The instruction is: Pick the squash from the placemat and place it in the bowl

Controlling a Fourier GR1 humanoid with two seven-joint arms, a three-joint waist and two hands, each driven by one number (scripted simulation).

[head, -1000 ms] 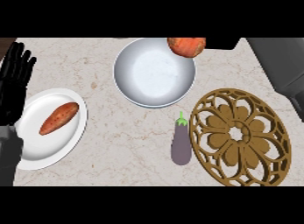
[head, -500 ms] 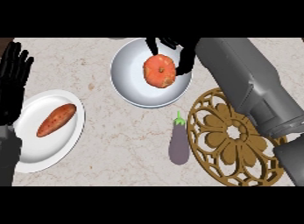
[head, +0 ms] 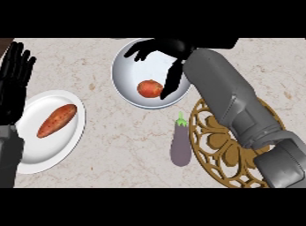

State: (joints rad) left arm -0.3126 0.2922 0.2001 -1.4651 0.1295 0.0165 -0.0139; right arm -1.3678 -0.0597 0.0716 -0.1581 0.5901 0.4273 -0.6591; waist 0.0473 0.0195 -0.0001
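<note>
An orange-red squash [head: 151, 88] lies inside the white bowl [head: 127, 86] at the counter's far middle. My right hand [head: 163, 50] hovers over the bowl's far side, open, its fingers spread and apart from the squash. The grey right forearm [head: 230, 99] crosses the round, gold openwork placemat [head: 222, 154] at the right and hides part of it. My left hand [head: 9, 86] rests open at the left edge, fingers up.
A white plate [head: 31, 150] at the left holds a sweet potato [head: 56, 120]. A purple eggplant [head: 180, 141] lies between the bowl and the placemat's left rim.
The right hand has let go of the squash, which now lies lower in the bowl. The hand has opened and moved left, farther in over the bowl. The left hand is unchanged.
</note>
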